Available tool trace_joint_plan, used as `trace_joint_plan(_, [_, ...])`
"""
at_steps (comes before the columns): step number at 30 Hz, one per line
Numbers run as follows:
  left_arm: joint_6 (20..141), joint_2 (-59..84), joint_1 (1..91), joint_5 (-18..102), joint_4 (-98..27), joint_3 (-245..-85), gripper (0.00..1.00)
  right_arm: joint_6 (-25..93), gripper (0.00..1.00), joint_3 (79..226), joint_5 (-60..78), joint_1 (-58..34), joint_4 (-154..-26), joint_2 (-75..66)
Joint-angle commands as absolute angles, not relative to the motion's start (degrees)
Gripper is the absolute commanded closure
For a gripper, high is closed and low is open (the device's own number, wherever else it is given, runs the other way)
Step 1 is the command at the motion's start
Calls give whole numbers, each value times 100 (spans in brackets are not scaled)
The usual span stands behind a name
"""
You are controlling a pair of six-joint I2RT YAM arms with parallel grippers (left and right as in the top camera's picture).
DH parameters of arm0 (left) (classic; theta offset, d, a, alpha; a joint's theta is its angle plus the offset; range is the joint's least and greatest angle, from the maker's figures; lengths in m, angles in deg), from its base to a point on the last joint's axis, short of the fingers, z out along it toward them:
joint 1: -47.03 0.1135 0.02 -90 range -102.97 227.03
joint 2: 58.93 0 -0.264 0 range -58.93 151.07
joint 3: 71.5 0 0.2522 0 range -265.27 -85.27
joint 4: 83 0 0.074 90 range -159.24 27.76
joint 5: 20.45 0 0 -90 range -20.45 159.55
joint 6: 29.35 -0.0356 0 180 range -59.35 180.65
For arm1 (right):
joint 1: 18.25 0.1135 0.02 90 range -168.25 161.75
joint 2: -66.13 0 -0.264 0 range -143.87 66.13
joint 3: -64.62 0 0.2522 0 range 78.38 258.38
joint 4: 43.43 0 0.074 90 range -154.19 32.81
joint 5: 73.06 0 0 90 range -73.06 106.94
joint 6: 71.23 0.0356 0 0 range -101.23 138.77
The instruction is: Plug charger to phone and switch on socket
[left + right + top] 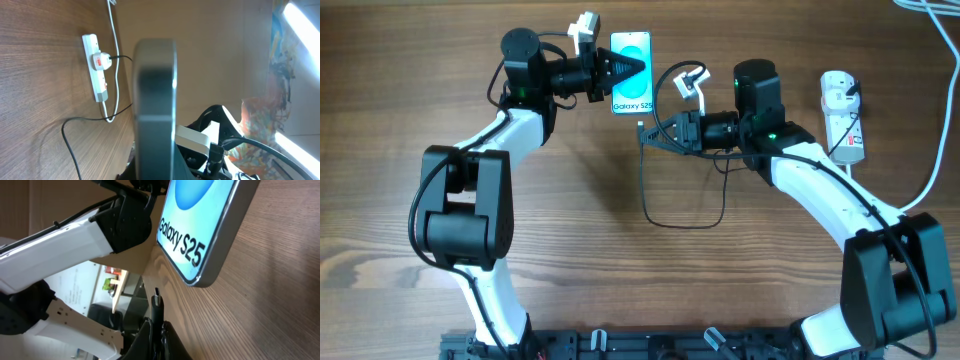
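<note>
Plenty of open table below the phone, only the loop of the charger lying there. Little room at the phone's bottom edge: plug tip close under it, not touching. Far right of the phone, the socket, black lead plugged in; switch too small to make out. Middle of the phone hidden under the left gripper, fingers pressed together, arm reaching across from the phone's left. Below and right of the phone, the right gripper, clamped on the charger's end, arm bent, pointing left.
</note>
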State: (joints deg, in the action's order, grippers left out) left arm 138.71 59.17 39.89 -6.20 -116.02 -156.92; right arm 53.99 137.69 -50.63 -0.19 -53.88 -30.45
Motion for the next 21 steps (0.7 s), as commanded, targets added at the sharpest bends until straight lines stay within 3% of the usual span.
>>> trace_joint_plan(1, [13758, 5937, 3935, -622, -11663, -15815, 96, 5548, 96, 13760, -5199, -12, -5313, -3263])
trace_joint_plan(21, [13751, 5937, 3819, -513, -11663, -15815, 96, 5804, 96, 13760, -5649, -12, -4887, -3379])
